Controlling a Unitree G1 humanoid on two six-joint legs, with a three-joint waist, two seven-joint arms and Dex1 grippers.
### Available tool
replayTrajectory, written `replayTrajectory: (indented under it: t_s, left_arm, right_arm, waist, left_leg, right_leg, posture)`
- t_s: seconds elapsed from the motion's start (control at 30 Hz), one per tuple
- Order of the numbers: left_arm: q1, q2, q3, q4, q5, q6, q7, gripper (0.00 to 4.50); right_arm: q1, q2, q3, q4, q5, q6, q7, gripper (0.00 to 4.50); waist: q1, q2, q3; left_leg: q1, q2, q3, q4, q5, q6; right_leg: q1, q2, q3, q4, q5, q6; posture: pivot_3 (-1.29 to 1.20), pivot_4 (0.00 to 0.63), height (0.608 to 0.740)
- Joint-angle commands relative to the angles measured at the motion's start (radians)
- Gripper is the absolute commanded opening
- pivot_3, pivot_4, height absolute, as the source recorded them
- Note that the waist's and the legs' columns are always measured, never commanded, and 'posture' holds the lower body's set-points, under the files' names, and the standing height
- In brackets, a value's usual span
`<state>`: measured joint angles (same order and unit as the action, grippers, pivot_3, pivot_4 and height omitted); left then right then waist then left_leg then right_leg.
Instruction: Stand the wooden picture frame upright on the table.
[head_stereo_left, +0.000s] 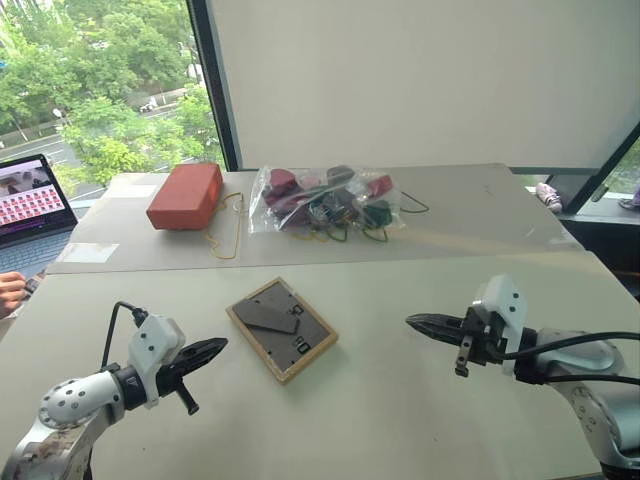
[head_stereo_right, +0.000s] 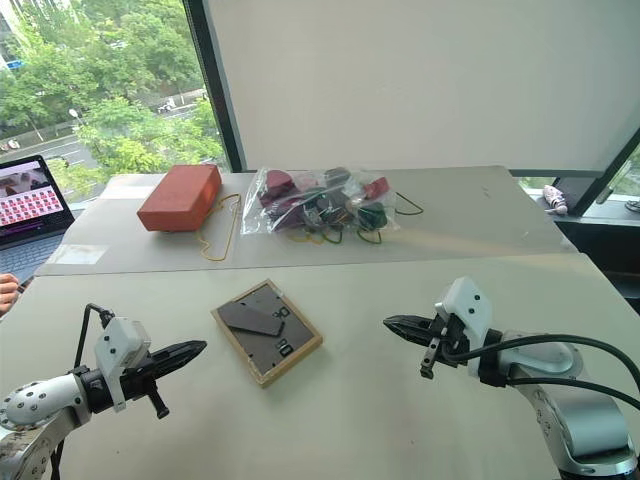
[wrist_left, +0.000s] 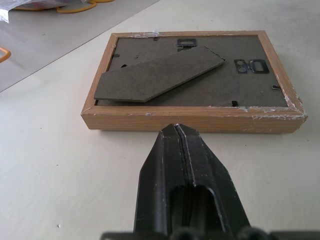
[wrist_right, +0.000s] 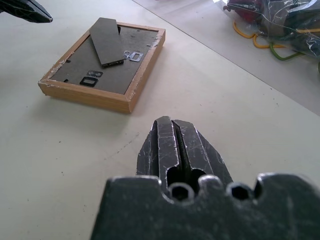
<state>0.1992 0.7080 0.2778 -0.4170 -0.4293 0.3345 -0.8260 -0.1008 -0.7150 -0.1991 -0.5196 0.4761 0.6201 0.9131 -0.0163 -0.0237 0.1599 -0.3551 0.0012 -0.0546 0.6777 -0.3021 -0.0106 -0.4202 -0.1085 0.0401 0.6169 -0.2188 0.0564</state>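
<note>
You've got the table (head_stereo_left: 420, 420) wide in front of you, and the wooden picture frame (head_stereo_left: 281, 328) is lying flat on it, face down, dark backing up, about midway between your two arms. It's not standing yet, so the whole job is ahead of you.

Its long axis runs on a diagonal, from the corner nearer your left arm away toward the right and closer to you. The easel leg (wrist_left: 159, 75) lies folded against the backing, slightly raised at one end by the look of it.

Your left gripper (head_stereo_left: 207, 352) hovers just above the table with both fingers pressed together, holding nothing, aimed straight at one long wooden side of the frame and near it. Your right gripper (head_stereo_left: 427, 324) is likewise pinched closed and empty, pointing in from the other side, but it stands further off. So I'd judge the left arm the nearer one for the first touch.

Both will need to spread their fingers before either can take an edge.

No brand, label or readable writing anywhere on the frame; the metal clips (wrist_left: 253, 66) on the backing are plain.
</note>
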Motion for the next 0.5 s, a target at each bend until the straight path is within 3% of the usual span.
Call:
replayTrajectory:
  t_s: [0.03, 0.13, 0.2, 0.4, 0.5]
  left_arm:
    - [-0.020, 0.003, -0.017, 0.011, 0.016, 0.010, 0.014, 0.00]
    - [-0.085, 0.003, -0.090, 0.138, 0.110, -0.021, 0.041, 0.00]
    - [-0.137, 0.005, -0.131, 0.203, 0.169, -0.040, 0.063, 0.00]
    - [-0.274, 0.003, -0.200, 0.337, 0.241, -0.054, 0.074, 0.00]
    - [-0.378, -0.010, -0.270, 0.440, 0.317, -0.113, 0.078, 0.00]
  right_arm:
    - [-0.077, -0.002, 0.107, 0.090, -0.093, -0.052, -0.029, 0.01]
    - [-0.268, 0.070, 0.349, 0.340, -0.315, -0.114, -0.108, 0.01]
    - [-0.351, 0.127, 0.426, 0.444, -0.384, -0.140, -0.143, 0.01]
    - [-0.490, 0.266, 0.531, 0.627, -0.485, -0.214, -0.194, 0.01]
    - [-0.521, 0.335, 0.591, 0.614, -0.515, -0.204, -0.189, 0.01]
  waist:
    - [0.000, 0.000, 0.000]
    - [-0.019, -0.001, 0.000]
    - [-0.025, -0.001, 0.001]
    - [-0.026, -0.001, 0.001]
    - [-0.026, -0.001, 0.001]
  left_leg:
    - [0.000, 0.000, 0.000, 0.000, 0.000, 0.000]
    - [0.003, 0.000, 0.002, 0.001, 0.000, -0.001]
    - [0.003, 0.000, 0.001, 0.000, 0.001, -0.001]
    - [-0.001, 0.000, -0.001, -0.001, 0.002, -0.004]
    - [-0.001, 0.000, -0.001, -0.001, 0.002, -0.004]
  right_leg:
    - [0.000, 0.000, 0.000, 0.000, 0.000, 0.000]
    - [0.002, 0.000, 0.001, 0.001, 0.001, -0.001]
    - [0.001, 0.001, 0.001, 0.002, 0.001, -0.001]
    - [-0.004, 0.000, 0.000, 0.010, 0.000, -0.002]
    - [-0.004, 0.000, 0.000, 0.009, 0.001, -0.001]
  posture:
    - [0.00, 0.150, 0.740]
    - [0.00, 0.150, 0.740]
    - [0.00, 0.150, 0.740]
    - [0.00, 0.150, 0.740]
    - [0.00, 0.150, 0.740]
